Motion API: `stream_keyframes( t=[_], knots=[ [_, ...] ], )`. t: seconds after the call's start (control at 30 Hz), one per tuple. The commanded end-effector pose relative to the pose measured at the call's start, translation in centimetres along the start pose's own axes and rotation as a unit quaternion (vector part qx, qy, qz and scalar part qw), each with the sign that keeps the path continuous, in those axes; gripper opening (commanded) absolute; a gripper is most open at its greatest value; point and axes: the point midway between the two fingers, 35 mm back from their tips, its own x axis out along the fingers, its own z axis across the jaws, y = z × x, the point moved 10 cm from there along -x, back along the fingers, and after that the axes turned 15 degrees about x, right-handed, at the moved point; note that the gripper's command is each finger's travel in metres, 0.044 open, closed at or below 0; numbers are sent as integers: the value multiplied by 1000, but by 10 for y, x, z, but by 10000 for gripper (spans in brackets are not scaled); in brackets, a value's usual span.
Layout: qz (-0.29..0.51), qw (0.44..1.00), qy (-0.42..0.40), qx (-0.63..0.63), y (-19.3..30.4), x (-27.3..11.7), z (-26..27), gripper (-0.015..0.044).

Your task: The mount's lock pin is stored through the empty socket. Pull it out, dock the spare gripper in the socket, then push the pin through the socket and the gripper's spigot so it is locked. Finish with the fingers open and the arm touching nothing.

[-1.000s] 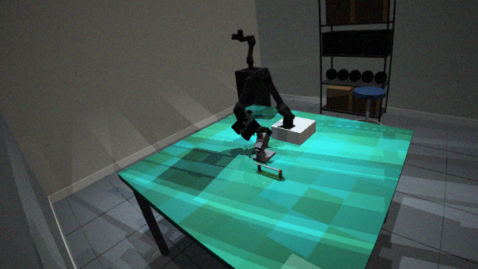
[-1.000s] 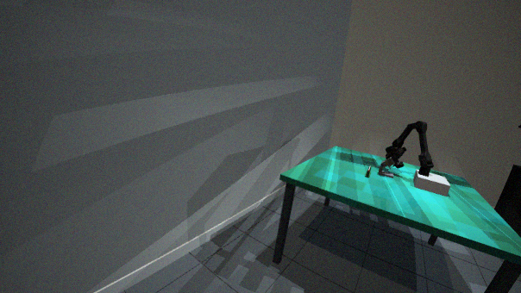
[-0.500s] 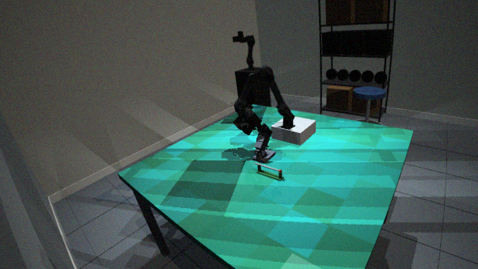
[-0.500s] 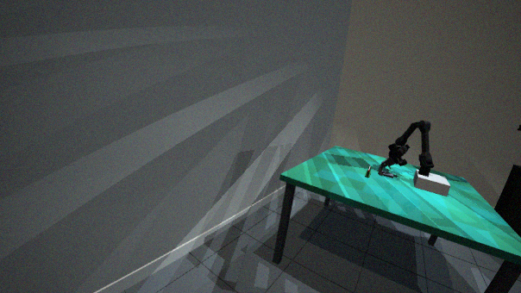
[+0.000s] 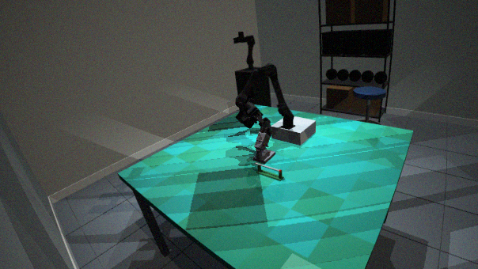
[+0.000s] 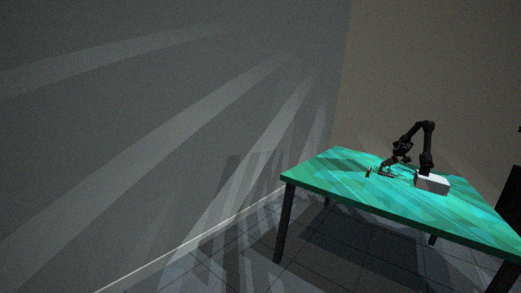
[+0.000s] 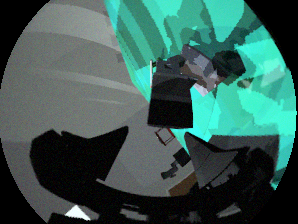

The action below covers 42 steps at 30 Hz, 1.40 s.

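Note:
My gripper (image 7: 156,132) (image 5: 256,118) is open, with nothing between its fingers. The spare gripper (image 7: 171,102) (image 5: 264,126) is a dark block just beyond my fingertips. It stands at the upper end of the grey mount (image 7: 201,71) (image 5: 262,140), whose flat foot is on the table. The spare gripper hides the socket, so I cannot tell how far it is seated. What looks like the lock pin (image 5: 269,167), a pale rod with a red end, lies across two posts of a low green rack (image 5: 270,175) (image 6: 367,173) in front of the mount.
The arm's white base box (image 5: 306,127) (image 6: 432,184) stands on the green table (image 5: 316,237) (image 6: 345,199) behind the mount. Beyond the table are a dark pedestal with another arm, a blue stool (image 5: 369,92) and a shelf rack. A wall runs along one side of the table.

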Motion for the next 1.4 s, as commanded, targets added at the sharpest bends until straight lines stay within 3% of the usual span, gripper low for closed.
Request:
stream_keyframes(
  t=[0.0,1.37],
  knots=[
    [0,1000,1,0,8,-5,-2,440],
    [-97,995,-14,4,73,-19,21,440]
  ],
)
